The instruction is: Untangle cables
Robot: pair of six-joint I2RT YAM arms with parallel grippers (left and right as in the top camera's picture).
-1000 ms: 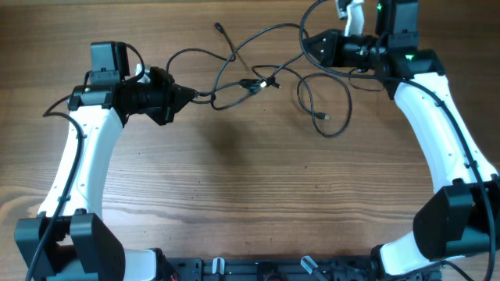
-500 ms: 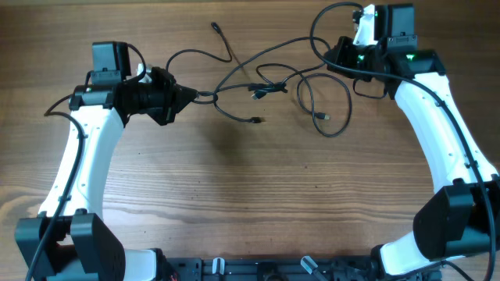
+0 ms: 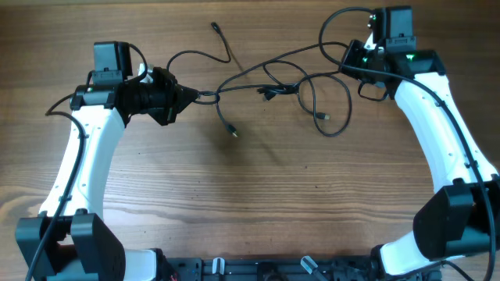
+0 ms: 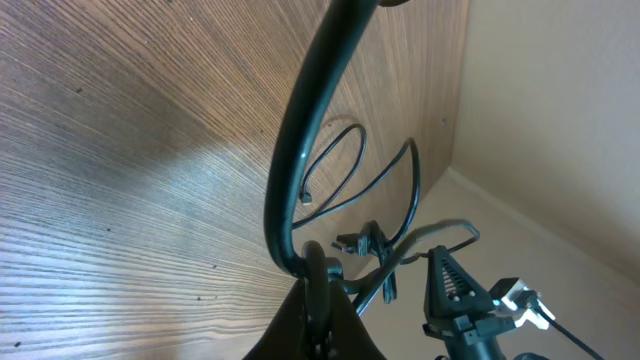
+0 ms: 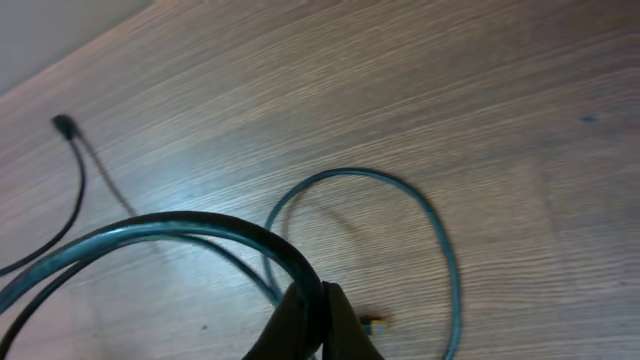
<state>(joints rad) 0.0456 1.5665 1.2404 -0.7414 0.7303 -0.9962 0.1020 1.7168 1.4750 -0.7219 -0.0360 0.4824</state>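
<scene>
A wood-grain table (image 3: 258,203) fills the overhead view; two white-and-black arms rise from its six o'clock edge; the black cables (image 3: 266,82) stretch in a tangle across the twelve o'clock side, strung between both grippers; the left gripper (image 3: 190,95), at about ten o'clock, has its jaws clamped on a cable strand; the right gripper (image 3: 349,56), near one o'clock, is likewise pinched tight on a cable; one loose plug end (image 3: 233,133) lies on the wood below the tangle, toward centre.
</scene>
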